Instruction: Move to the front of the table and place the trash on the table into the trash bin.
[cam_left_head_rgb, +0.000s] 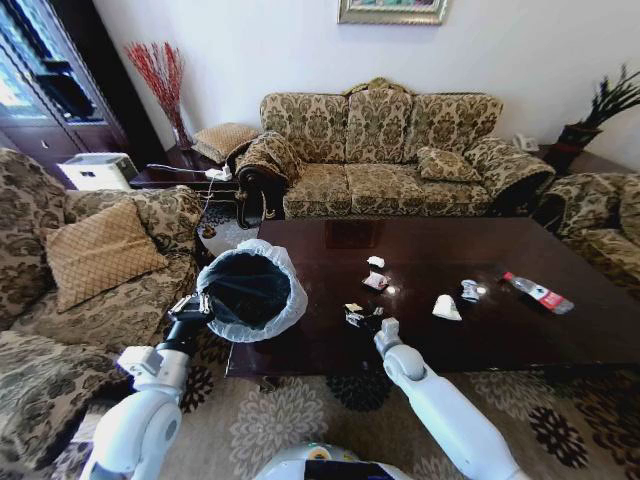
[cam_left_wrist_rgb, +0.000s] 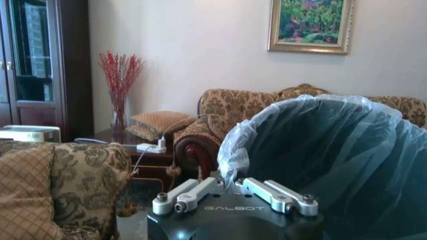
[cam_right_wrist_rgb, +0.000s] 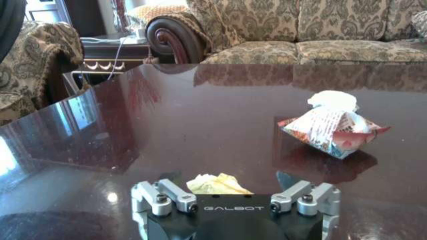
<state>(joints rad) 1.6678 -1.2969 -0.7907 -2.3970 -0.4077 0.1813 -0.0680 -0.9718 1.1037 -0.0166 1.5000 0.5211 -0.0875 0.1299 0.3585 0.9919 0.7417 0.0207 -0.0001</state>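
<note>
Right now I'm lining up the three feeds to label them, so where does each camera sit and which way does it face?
Head view: looks forward and down at the table; both arms show, left gripper at the trash bin, right gripper over the near edge.
Left wrist view: behind the left gripper, facing the trash bin and sofa.
Right wrist view: behind the open right gripper, low over the table, facing a yellowish scrap and red-white wrapper.
Shared: both the head and right wrist views show the wrapper.

White rounded arm shells, black wrist plates lettered GALBOT, silver linkages with dark screws.
</note>
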